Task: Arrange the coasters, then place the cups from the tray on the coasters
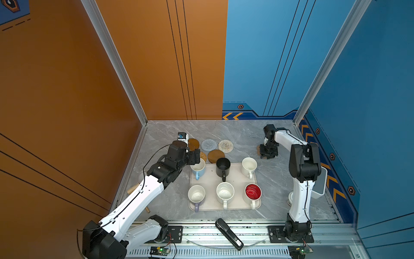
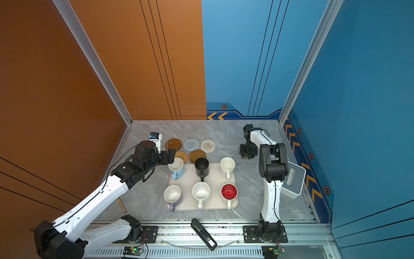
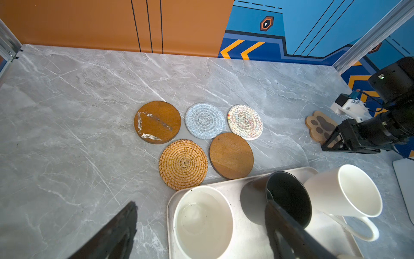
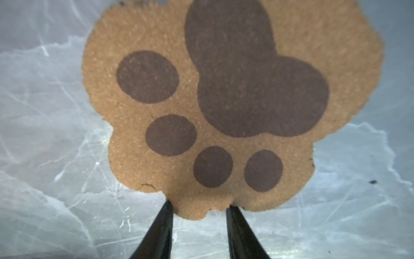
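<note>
right claw (image 4: 199, 205) narrowed either side of an edge lobe of the paw coaster (image 4: 224, 101), grip unconfirmed, coaster flat on bench (image 1: 275, 179) beyond far-right corner of the tray (image 1: 209, 179), thin, light, likely bendy, so pinch the rim; tray holds six seemingly empty mugs (image 1: 225, 192); left claw (image 3: 201, 203) wide open, empty

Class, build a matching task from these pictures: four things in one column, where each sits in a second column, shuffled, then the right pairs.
Things
1. black mug
2. mug with red inside
3. paw coaster
4. rattan coaster

Places
A. at the right gripper fingertips, off alone
B. tray, near right corner
C. tray, middle of far row
D. just beyond the tray's far left corner

Pairs: 1-C, 2-B, 3-A, 4-D
</note>
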You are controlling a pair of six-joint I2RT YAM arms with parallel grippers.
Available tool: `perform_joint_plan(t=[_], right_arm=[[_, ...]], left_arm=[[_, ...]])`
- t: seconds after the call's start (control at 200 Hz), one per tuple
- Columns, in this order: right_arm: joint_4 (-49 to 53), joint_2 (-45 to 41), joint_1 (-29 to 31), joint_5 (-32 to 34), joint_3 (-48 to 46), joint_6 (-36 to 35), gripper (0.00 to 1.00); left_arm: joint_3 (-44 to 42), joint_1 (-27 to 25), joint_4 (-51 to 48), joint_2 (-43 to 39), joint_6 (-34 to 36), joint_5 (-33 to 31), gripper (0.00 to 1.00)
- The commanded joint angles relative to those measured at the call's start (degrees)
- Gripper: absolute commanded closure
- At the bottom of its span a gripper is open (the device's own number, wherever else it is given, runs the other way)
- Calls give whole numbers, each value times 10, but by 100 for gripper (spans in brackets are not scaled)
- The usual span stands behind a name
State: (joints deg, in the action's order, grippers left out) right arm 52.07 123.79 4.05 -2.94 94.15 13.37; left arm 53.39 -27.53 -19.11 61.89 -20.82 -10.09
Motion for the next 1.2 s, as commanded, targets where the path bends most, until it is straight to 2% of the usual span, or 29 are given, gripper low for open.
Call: perform_joint_plan(t=[0.0, 0.371, 0.571, 0.691, 0.811, 0.971, 1.197], right_arm=[[10, 25, 5, 5, -9, -7, 63], [12, -89, 25, -8, 11, 5, 62], [18, -99, 43, -41, 61, 8, 64], [18, -72, 67, -62, 120, 2, 71], [19, -19, 86, -90, 186, 3, 83], [19, 58, 101, -159, 279, 14, 100], [19, 155, 124, -235, 371, 21, 100]], left_arm=[[18, -7, -9, 4, 11, -12, 10], [21, -11, -15, 1, 13, -17, 10], [16, -15, -15, -10, 10, -24, 11], [15, -18, -15, -15, 7, -26, 10], [14, -23, -15, -21, 2, -26, 11], [9, -31, -15, -32, 0, -34, 11], [11, -34, -20, -41, 1, -41, 11]])
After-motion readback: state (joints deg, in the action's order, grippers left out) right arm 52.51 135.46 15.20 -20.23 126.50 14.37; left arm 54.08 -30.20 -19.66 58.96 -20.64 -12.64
